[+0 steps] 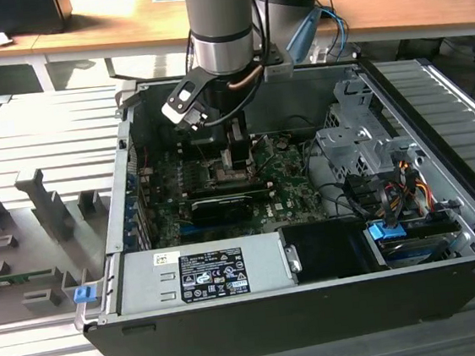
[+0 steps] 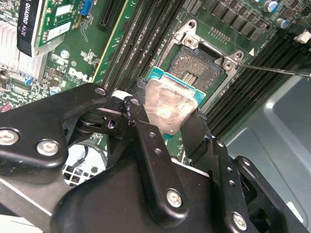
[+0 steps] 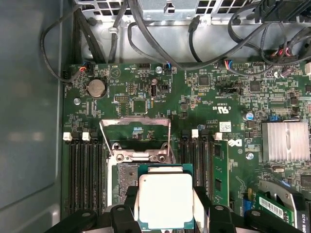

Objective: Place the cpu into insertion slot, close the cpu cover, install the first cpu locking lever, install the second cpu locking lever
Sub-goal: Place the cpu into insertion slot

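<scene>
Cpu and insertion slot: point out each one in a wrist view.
cpu (image 3: 165, 199), first wrist view, centre of its metal face.
insertion slot (image 2: 194, 67), second wrist view, on its dark pin field.

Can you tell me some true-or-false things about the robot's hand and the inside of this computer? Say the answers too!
1. The hand is holding the cpu. True.
2. The cpu lies flat in the insertion slot. False: the hand holds it over the slot, where bare pins show.
3. The cpu cover is closed. False: it is flipped open, away from the slot.
4. A round silver battery sits on the green board. True.
</scene>
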Motion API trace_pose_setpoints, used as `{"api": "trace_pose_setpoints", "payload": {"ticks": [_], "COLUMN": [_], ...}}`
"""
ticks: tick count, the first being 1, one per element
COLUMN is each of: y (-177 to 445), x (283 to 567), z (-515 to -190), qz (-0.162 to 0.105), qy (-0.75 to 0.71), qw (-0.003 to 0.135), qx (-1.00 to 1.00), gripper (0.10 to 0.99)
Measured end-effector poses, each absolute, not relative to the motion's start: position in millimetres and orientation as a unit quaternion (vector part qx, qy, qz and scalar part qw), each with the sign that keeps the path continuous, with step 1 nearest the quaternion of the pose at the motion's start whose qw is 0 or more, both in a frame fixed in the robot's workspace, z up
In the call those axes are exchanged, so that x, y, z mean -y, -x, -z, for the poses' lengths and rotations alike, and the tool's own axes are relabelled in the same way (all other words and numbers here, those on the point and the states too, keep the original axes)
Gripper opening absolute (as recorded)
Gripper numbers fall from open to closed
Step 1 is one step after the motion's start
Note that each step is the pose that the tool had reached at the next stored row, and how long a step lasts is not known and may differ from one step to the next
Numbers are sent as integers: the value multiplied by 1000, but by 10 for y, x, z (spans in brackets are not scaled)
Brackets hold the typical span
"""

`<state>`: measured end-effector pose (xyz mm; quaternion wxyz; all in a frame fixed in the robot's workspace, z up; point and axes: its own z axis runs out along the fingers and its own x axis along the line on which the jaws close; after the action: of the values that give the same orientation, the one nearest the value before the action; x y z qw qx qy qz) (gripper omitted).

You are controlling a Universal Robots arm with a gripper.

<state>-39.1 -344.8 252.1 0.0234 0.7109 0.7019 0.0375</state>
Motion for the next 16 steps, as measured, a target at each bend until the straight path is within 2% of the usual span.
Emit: {"api": "trace_pose_setpoints", "payload": {"ticks": [11, 16], "y": [392, 448], "x": [3442, 3334], "z": [-2481, -2286], "qz": [-38, -38], "qy": [-711, -704], "qw": [23, 23], "qx": [-702, -709], "gripper": [529, 529]}}
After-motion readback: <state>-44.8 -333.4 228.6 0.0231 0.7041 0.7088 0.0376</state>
